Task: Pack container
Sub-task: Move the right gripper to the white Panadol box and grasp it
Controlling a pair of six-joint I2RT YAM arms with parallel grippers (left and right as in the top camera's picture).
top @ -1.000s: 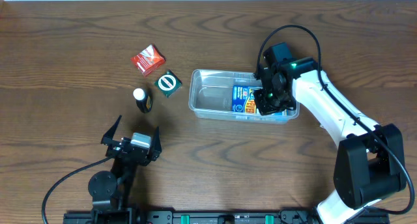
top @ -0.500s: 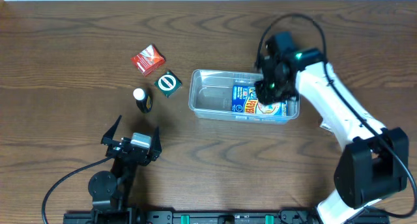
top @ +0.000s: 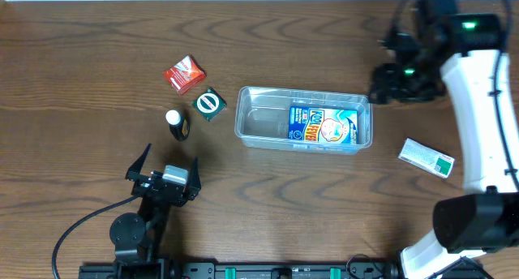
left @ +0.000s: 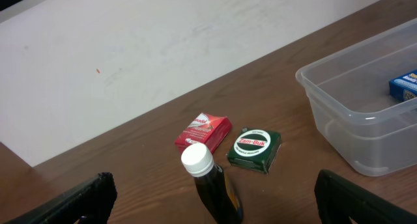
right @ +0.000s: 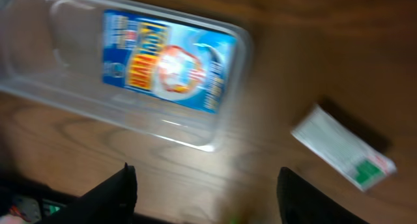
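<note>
Your right gripper [top: 385, 86] has let go and drawn back beyond the container [top: 258, 121] at mid-table, jaws spread and empty. The blue packet [top: 324, 125] now lies inside it. Your left gripper [top: 165, 180] waits, fingers wide.

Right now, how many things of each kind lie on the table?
Container: 1
Bottle: 1
Packs: 4 (blue pack, red pack, green pack, white pack)
Total: 6

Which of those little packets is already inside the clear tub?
The blue printed packet, lying flat in the right half of the container. The red packet, green packet and white box all sit outside on the table.
</note>
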